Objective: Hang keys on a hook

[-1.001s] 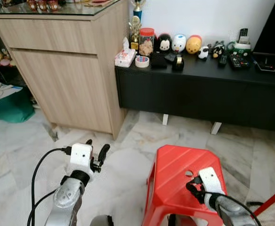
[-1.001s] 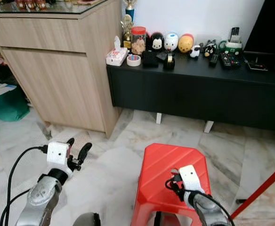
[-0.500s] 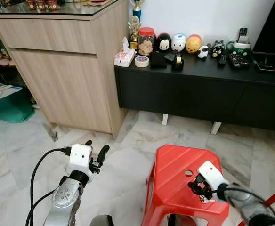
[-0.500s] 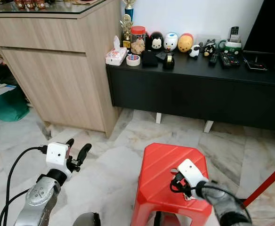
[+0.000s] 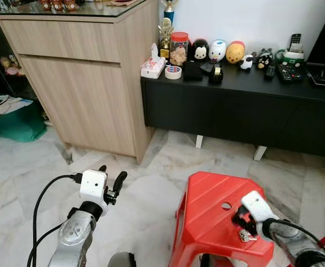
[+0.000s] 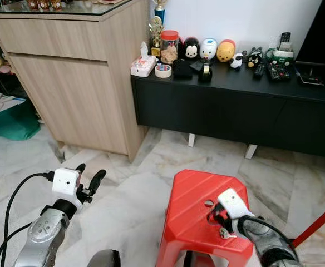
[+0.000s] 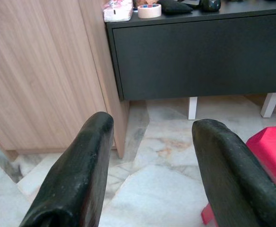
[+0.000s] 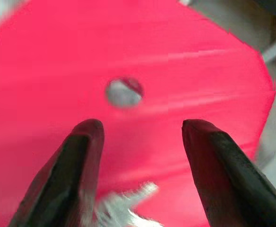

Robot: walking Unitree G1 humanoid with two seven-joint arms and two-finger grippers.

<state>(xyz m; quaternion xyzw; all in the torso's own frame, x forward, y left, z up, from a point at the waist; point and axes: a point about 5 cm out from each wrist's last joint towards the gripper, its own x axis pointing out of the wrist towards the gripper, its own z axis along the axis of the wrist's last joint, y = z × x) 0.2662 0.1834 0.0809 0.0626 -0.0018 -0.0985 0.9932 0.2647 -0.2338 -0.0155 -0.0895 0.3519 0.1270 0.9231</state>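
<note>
One red stool (image 5: 212, 214) stands nearest, on the marble floor (image 5: 151, 167). The right tool (image 8: 138, 156) hovers over its seat with fingers spread apart, holding nothing. One bunch of keys (image 5: 245, 236) lies on the seat just below that tool, near the seat's single round hole (image 5: 226, 206). Left of the stool, the left tool (image 7: 147, 156) hangs open and empty above the floor. Beyond the stool, one wooden cabinet (image 5: 90, 83) stands beside one low black tabletop (image 5: 251, 83) crowded with small figurines and remotes.
</note>
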